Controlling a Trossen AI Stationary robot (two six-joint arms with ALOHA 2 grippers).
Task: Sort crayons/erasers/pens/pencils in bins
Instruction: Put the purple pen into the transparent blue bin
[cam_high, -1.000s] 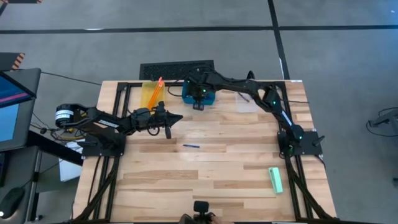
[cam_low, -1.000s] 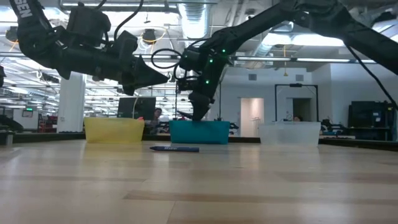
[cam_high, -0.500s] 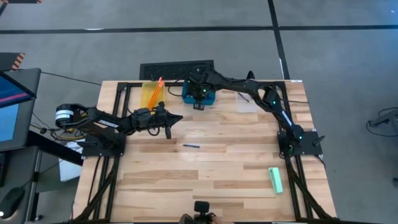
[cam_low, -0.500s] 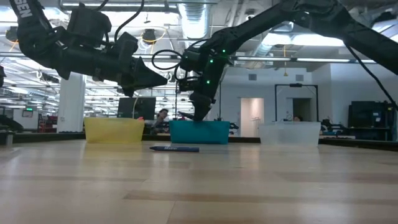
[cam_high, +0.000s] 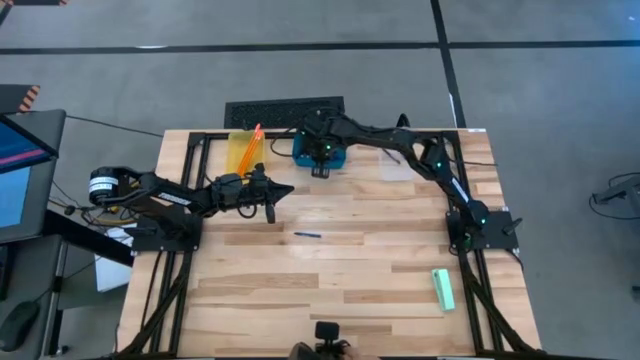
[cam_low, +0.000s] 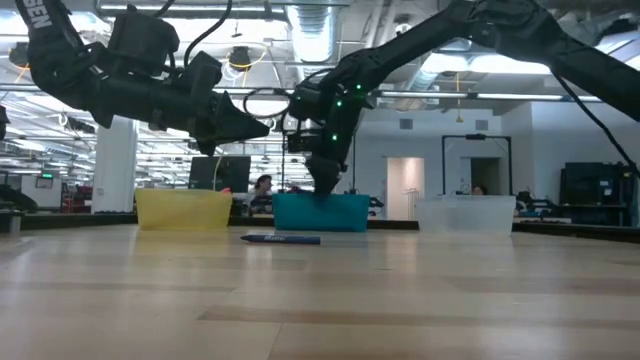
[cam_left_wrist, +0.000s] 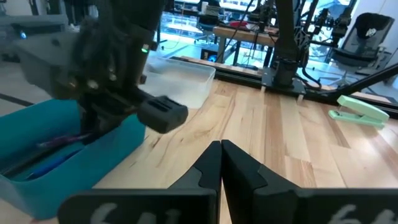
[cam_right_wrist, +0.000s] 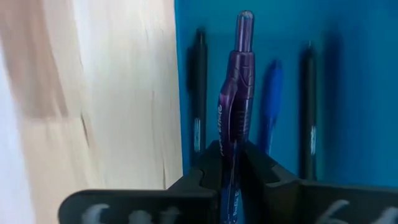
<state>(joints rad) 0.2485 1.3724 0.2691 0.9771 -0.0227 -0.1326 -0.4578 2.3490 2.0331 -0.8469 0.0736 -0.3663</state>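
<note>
Blue plastic forms the middle bin (cam_high: 320, 152) at the far edge of the bench (cam_high: 340, 260), and the right gripper (cam_right_wrist: 231, 158) hangs just over it, jaws narrowed on a purple pen (cam_right_wrist: 237, 87) that stands between them above the bin's inside. Dark and blue pens (cam_right_wrist: 271, 102) lie on the bin's floor; the right wrist view blurs them, so their count is unclear. From the left wrist view, pens (cam_left_wrist: 59, 142) show inside the same blue bin (cam_left_wrist: 118, 149), partly hidden by the right arm.

Beside it, the yellow bin (cam_high: 243, 152) holds orange pencils (cam_high: 252, 140) that lean out over its rim. On the other side, the clear bin (cam_high: 402, 163) is largely covered by the right arm in the high view, and its contents cannot be made out.

One dark blue pen (cam_high: 306, 234) lies loose mid-bench. A mint-green stapler (cam_high: 443, 288) lies near the right front corner.

Raised above the bench near the yellow bin, the left gripper (cam_left_wrist: 221, 148) has its jaws pressed together on nothing.
</note>
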